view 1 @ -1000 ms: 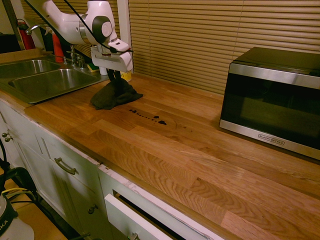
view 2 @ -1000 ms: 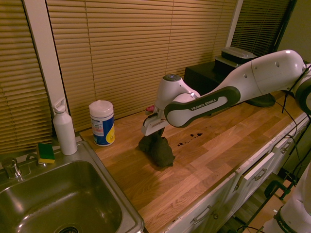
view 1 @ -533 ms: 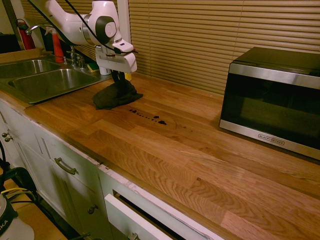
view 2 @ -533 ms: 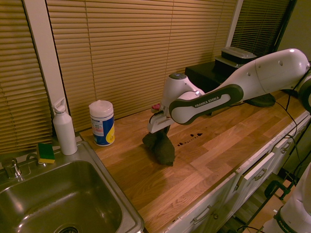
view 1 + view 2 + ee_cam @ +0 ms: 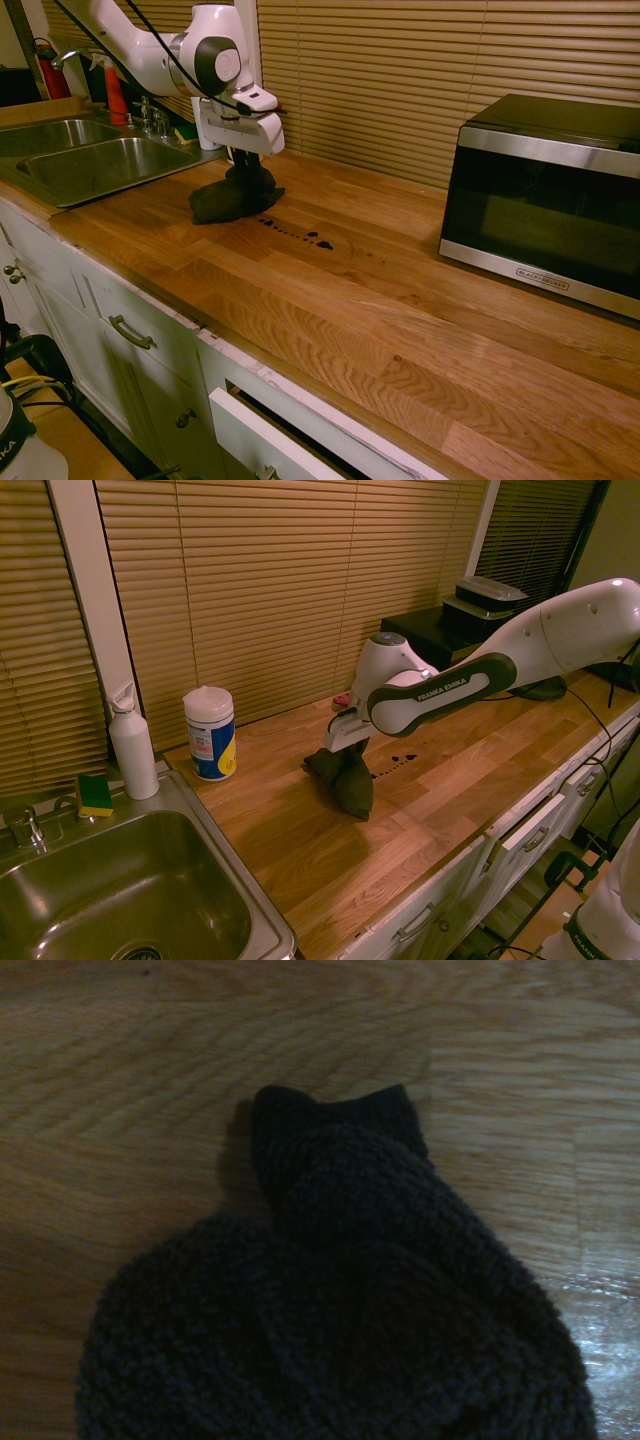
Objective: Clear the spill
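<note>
The jaws point straight down and are clamped on the top of a dark knitted rag (image 5: 232,197), which bunches up between them and spreads out below onto the wooden tabletop (image 5: 400,300). The gripper (image 5: 243,160) hangs just above that bunched peak, at the end of the white arm (image 5: 480,670). In the wrist view the rag (image 5: 340,1310) fills most of the picture, its coarse weave folded into a lump with one corner sticking out over the bare wood. The spill (image 5: 297,236), a thin broken line of small black-brown drops and specks, lies on the tabletop just beside the jaws, on the side facing the microwave (image 5: 545,195); its nearest specks sit right at the rag's edge, though whether cloth and drops actually touch cannot be told. From the second exterior view the same line of drops (image 5: 398,763) runs out from under the arm, away from the rag (image 5: 345,777). On the far side of the jaws from the spill stand a wipes canister (image 5: 210,732), a white spray bottle (image 5: 132,742) and a sponge (image 5: 95,794), well apart from the rag, next to the steel sink (image 5: 120,900).
</note>
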